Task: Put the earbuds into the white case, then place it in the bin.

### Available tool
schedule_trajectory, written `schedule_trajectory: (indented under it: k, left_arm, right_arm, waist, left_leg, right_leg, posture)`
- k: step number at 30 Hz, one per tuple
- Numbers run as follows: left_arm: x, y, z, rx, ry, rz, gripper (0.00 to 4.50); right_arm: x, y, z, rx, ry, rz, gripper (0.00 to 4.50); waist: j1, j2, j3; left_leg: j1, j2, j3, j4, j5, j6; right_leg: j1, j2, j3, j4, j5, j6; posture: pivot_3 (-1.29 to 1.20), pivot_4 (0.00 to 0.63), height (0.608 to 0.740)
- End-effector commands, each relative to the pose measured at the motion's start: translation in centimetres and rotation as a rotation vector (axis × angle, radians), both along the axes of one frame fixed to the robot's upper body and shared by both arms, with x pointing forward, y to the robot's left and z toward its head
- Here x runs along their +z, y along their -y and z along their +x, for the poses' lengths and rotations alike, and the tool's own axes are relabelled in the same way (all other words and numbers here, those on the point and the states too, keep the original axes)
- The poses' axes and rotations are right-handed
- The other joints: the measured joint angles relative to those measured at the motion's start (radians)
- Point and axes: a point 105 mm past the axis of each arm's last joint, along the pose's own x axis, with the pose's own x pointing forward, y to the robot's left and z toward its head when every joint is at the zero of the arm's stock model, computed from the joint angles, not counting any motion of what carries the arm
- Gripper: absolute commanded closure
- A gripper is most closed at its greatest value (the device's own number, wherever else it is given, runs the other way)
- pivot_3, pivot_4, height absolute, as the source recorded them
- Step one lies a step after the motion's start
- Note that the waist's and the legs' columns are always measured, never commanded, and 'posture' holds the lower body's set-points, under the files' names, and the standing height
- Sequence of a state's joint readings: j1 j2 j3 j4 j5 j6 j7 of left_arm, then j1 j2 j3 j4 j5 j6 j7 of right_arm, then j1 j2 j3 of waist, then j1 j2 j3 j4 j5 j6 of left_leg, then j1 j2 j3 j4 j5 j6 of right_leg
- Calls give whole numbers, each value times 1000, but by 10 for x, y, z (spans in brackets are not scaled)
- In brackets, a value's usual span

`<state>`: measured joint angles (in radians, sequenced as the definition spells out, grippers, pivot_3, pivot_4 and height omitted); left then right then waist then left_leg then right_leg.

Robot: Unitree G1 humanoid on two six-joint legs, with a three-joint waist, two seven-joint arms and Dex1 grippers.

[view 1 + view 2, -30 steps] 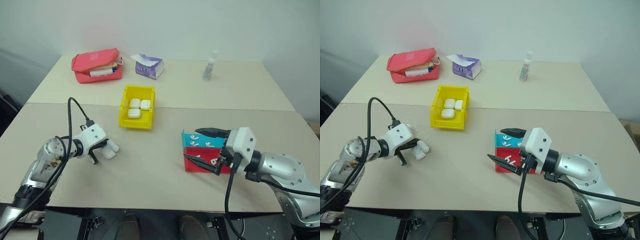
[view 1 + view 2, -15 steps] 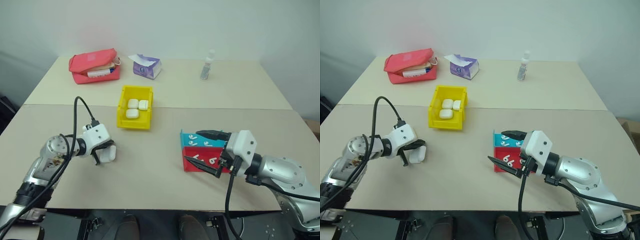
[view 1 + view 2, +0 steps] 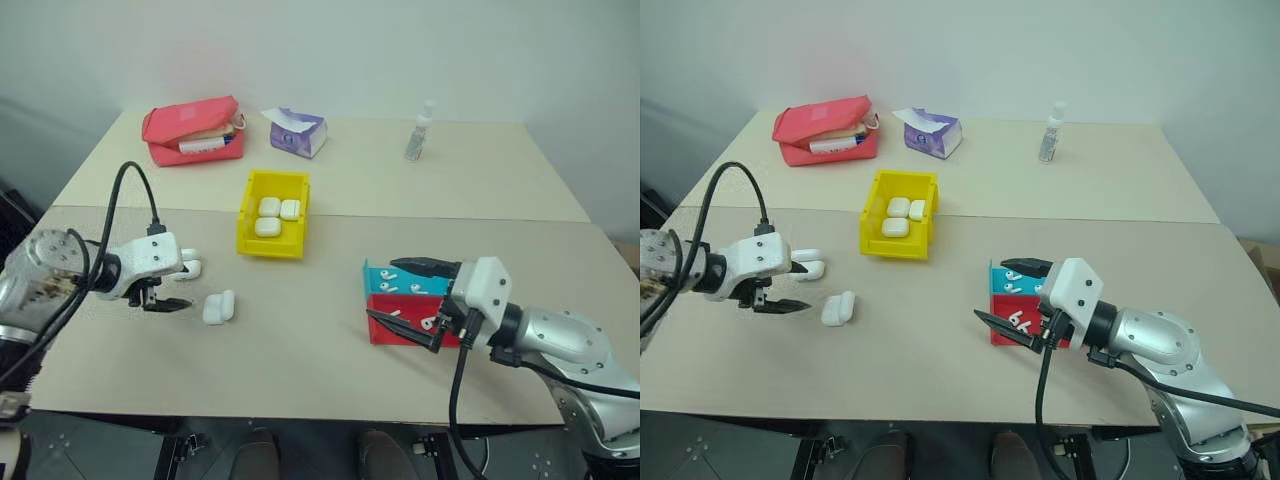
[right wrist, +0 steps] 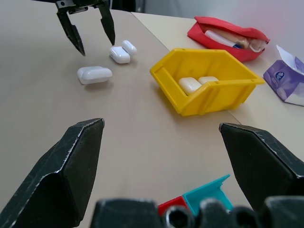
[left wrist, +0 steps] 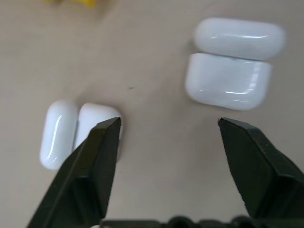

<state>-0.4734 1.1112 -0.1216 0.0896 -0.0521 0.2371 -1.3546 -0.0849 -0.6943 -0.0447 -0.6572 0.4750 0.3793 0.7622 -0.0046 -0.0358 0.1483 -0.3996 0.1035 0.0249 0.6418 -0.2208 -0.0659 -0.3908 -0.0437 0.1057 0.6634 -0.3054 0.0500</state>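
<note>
Hovering over the table rn, the left gripper (image 3: 168,292) has its fingers spread wide w/ nothing between them. Two white cases sit on the tabletop near it: an opened one (image 3: 218,307) lying flat w/ lid flipped back, and another (image 3: 188,267) just beside the gripper, also looking split at the hinge. Neither is touched.

Right gripper (image 3: 408,302) is also spread wide and empty, parked over the teal tray (image 3: 380,280) and red tray (image 3: 385,330), where the earbuds (image 3: 400,288) lie. They're tiny white stemmed things, hard to make out tbh.

Step imo: loading buds into the open case, not started yet. Next move prob calls for the left gripper to move back to the nearer white case, pretty fiddly given how small + glossy it is.

The bin (image 3: 247,240) is yellow, mid-table, already has three white cases (image 3: 270,215) inside.
</note>
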Motion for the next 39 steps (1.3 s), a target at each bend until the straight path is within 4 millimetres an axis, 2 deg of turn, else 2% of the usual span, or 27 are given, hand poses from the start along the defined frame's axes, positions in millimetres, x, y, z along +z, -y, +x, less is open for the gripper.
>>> schedule_trajectory:
  k: [1, 9, 19, 31, 39]
  left_arm:
    - [0, 14, 6, -71, 43, -3, 36]
    - [-14, 26, 17, -105, -36, 48, 36]
    - [-25, 31, 15, -139, -85, 54, 36]
    - [-41, 30, 15, -54, -139, 67, 36]
    - [-40, 32, 11, -17, -173, 32, 36]
  right_arm:
    - [7, -4, -2, 19, 29, 13, 0]
    - [7, -3, -6, 0, 29, 14, 0]
    - [6, -1, -10, -26, 26, 13, 0]
    - [5, 0, -12, -34, 20, 13, 0]
    - [5, 1, -12, -33, 22, 9, 0]
  waist:
    - [1, 0, 0]
    - [7, 0, 0]
    - [7, 0, 0]
    - [8, 0, 0]
    - [8, 0, 0]
  left_leg:
    - [0, 0, 0, 0, 0, 0]
    - [-1, 0, 0, 1, 0, 0]
    - [0, 0, 0, 1, 0, 0]
    - [0, 0, 0, 1, 0, 0]
    - [0, 0, 0, 1, 0, 0]
  right_leg:
    - [0, 0, 0, 0, 0, 0]
    - [0, 0, 0, 0, 0, 0]
    - [0, 0, 0, 0, 0, 0]
    - [1, 0, 0, 0, 0, 0]
    - [1, 0, 0, 0, 0, 0]
  posture:
    - [0, 150, 740]
    - [0, 150, 740]
    - [0, 150, 740]
    - [0, 150, 740]
    - [0, 150, 740]
